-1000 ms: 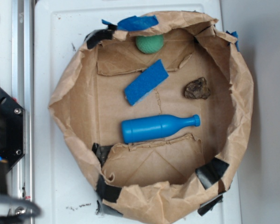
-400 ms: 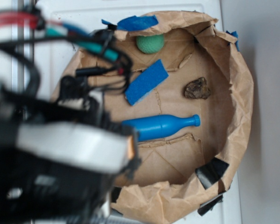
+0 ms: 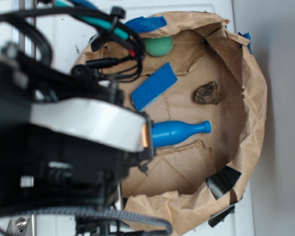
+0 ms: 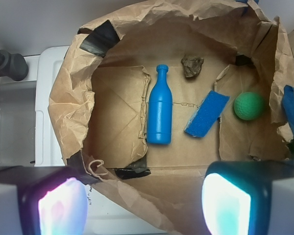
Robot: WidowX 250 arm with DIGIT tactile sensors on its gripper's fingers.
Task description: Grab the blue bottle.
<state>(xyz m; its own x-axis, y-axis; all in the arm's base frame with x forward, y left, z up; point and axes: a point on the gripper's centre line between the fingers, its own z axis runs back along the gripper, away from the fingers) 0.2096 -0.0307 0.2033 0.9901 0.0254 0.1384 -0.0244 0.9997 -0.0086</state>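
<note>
Wrist view: pincer [image 4: 142, 196] spread wide, empty, poised high over the blue bottle [image 4: 159, 110] lying flat, lining up to straddle it.

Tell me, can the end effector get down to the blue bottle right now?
Probably yes. The blue bottle lies uncovered on the bag's floor, apart from the sponge, and the open end effector has nothing between.

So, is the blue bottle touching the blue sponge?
No, the blue bottle lies apart from the blue sponge, with bare cardboard between them.
</note>
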